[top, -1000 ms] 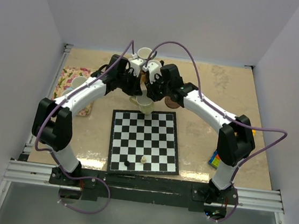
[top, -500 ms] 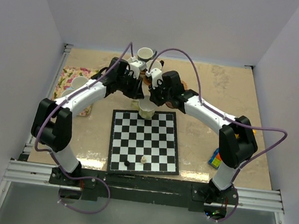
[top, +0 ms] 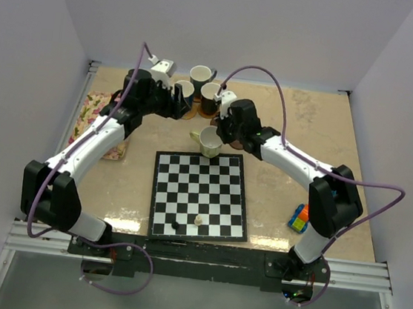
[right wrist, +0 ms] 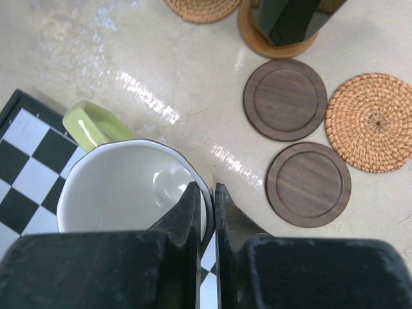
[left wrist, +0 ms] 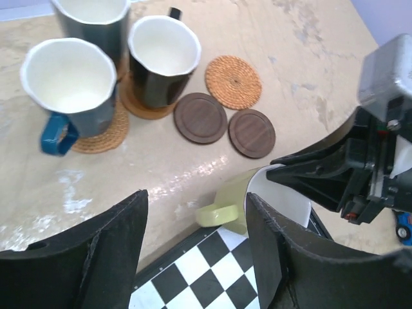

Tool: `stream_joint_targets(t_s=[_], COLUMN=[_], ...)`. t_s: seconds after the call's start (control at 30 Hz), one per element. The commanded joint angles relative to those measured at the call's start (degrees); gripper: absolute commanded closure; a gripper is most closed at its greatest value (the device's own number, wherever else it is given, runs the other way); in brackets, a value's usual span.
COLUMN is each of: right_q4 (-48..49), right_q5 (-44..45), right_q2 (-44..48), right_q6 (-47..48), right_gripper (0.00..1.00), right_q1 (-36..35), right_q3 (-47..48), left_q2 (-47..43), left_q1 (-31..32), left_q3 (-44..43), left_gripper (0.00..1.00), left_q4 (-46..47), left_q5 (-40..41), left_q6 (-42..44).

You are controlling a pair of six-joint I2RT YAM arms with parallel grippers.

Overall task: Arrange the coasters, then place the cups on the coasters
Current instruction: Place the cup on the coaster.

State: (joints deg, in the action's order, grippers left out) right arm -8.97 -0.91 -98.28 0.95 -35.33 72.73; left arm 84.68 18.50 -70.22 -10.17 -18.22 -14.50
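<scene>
Two pale walls [top: 25, 44] flank a beige table [top: 306, 129] — left fingers [left wrist: 84, 257] apart, right fingers [right wrist: 183, 222] pinching green cup [right wrist: 122, 187].

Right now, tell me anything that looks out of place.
The pale green cup is held tilted over the chessboard's far edge, the right gripper pinching its rim, while three coasters nearby lie bare.

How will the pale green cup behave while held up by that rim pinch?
Likely stiff: the pale green cup looks like glazed ceramic, so its wall should not flex under the right gripper. Possibly slippery: the inside shines, and the jaws pinch only the thin rim. It may swing or tilt further, since the grip sits at one side of the rim.
</scene>
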Motion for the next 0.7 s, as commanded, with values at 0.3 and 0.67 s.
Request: stream_joint_targets(t_s=[0.3, 0.67], right_q4=[14.7, 12.7], right_q5=[5.7, 5.8], right_q2=[-5.7, -7.7], right_q6=[-7.2, -8.0], right_gripper=[1.00, 0.91], right_q1=[0.7, 0.7], right_q3=[6.8, 7.3], left_q2=[-4.9, -4.7], left_q1=[-6.8, -8.0], left_q3=[2.3, 1.4], left_gripper=[0.32, 0.32], left_q4=[2.2, -0.8], left_q5=[4.7, 4.3], left_q6=[-5.2, -3.9])
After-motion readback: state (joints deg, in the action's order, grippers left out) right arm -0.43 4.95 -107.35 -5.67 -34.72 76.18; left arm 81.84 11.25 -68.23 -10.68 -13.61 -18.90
